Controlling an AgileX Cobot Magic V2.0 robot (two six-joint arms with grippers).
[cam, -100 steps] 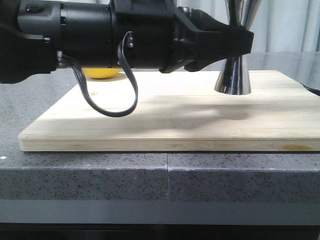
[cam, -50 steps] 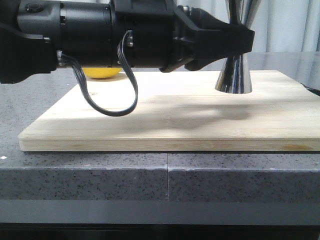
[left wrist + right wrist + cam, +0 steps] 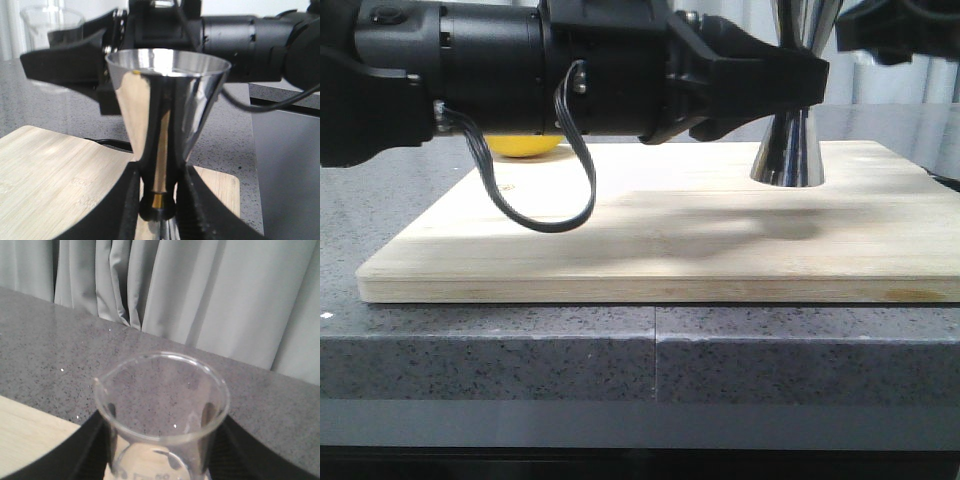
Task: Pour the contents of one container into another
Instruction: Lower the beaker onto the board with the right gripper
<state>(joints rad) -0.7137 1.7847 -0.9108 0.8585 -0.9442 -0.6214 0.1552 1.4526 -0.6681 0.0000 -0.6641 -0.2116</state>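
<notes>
Steel jigger point(image 3: 790, 130) was held above the board point(image 3: 660, 235), at about 2 o'clock from the board's centre in the front view. Left gripper point(image 3: 159, 200) had its jaws closed on the waist, right at the gold band. Beaker point(image 3: 161, 415) was upright between the right gripper's point(image 3: 159, 460) jaws, lip at roughly 9 o'clock on the rim in that wrist view. Jaws were gripping it; it looked empty, though I couldn't be sure with clear glass. In the left wrist view the beaker showed blurred behind the jigger at 10 o'clock. Front view caught only a dark corner of the right arm at 1 o'clock above the jigger.

Risks as I read them:
- Jigger mouth is narrow; if the lip isn't lined up over it, the pour lands on the board.
- Beaker rim or right arm clipping the jigger's top edge on approach could twist it in the left jaws.
- Glass is slick; tilting could let it rotate or slip in the grip.
- Arms were near each other, so collision was possible.

Count: one jigger, one beaker, one board, one yellow object point(image 3: 523, 146) behind the left arm, two grippers, one grey tabletop point(image 3: 570, 355).
</notes>
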